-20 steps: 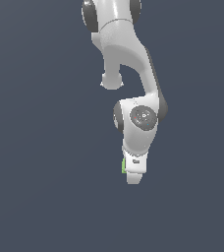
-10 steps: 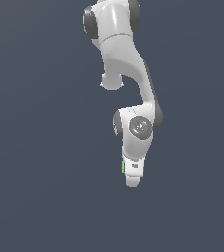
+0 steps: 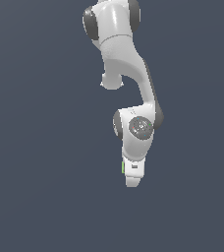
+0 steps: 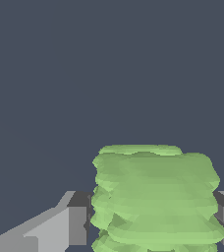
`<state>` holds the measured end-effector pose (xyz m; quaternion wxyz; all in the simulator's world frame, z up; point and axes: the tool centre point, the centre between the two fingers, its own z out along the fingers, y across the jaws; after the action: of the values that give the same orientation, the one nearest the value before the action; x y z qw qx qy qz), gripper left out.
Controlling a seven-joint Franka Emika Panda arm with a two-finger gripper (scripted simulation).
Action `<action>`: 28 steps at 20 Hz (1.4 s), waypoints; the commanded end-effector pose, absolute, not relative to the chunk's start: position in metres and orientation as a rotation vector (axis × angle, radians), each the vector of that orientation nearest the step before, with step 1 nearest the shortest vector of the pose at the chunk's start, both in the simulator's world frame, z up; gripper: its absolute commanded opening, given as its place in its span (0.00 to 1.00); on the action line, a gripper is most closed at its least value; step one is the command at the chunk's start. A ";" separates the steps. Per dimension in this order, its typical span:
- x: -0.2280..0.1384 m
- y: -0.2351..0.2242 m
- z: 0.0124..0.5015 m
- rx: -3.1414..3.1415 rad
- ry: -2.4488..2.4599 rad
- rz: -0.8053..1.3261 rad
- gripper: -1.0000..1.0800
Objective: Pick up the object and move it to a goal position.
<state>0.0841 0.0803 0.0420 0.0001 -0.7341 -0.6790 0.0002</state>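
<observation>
Claw (image 3: 131, 181) closed on light-green block (image 4: 155, 199), white Panda arm (image 3: 128, 64) hanging over plain dark grey ground.
Wrist view: grey fingers (image 4: 77, 224) press both sides of the block, which fills the gap between them, its surface ridged in layers. Exterior view: only a thin green sliver (image 3: 123, 167) shows at the claw's edge, on the exterior view's left.

Just a plain dark backdrop (image 3: 40, 147) here

Flat slate blue-grey is filling both views, evenly lit, no walls, floor edge or furniture showing anywhere, and nothing is casting a shadow on it.
</observation>
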 end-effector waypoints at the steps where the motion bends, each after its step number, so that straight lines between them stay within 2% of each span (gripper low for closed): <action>1: 0.084 0.080 0.042 -2.306 -2.133 0.000 0.00; 15: 0.068 0.072 0.052 -2.307 -2.133 0.001 0.00; 28: 0.010 0.043 0.087 -2.308 -2.133 0.002 0.00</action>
<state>0.0183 0.0473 0.0822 -0.0002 -0.7344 -0.6788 0.0008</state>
